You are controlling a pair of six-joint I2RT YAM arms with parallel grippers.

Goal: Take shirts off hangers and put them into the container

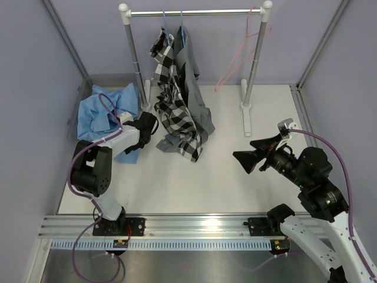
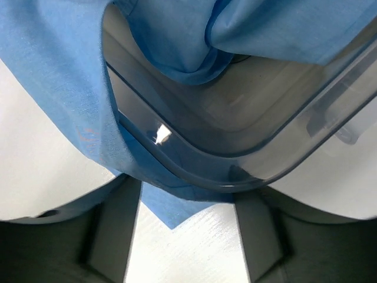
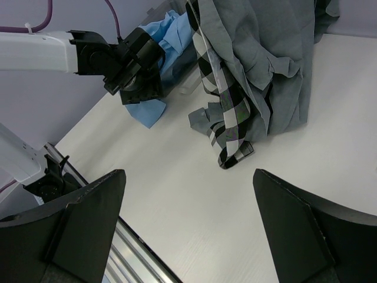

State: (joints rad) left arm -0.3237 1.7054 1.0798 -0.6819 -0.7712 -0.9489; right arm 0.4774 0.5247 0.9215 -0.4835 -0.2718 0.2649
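1. The container [image 2: 227, 172], a shallow see-through grey tray with rounded corners, sits at the far left of the table [image 1: 194, 183]; only the blue shirt [image 1: 103, 109] lies in it, crumpled in loose folds; one flap spills over the rim at the near corner and its tip rests on the table outside.
2. The left gripper [image 1: 147, 125] hangs low just beside that corner of the tray; in its wrist view the fingers [image 2: 112, 233] stand apart with the tip of the blue flap lying between them, not pinched as far as can be seen; it holds nothing.
3. The checked shirt [image 1: 177, 112] and the grey shirt [image 1: 197, 100] hang side by side on two blue hangers [image 1: 165, 25] from the left half of the rack bar [image 1: 194, 12]; the checked one is black and white, twisted and bunched; the grey one is plain and touches it on the right; both hems trail onto the table.
4. The pink hanger [image 1: 241, 53] hangs bare and tilted near the right end of the bar.
5. The right gripper [image 1: 246, 152] hovers over the table's right side, well apart from the shirts, jaws spread wide and holding nothing.
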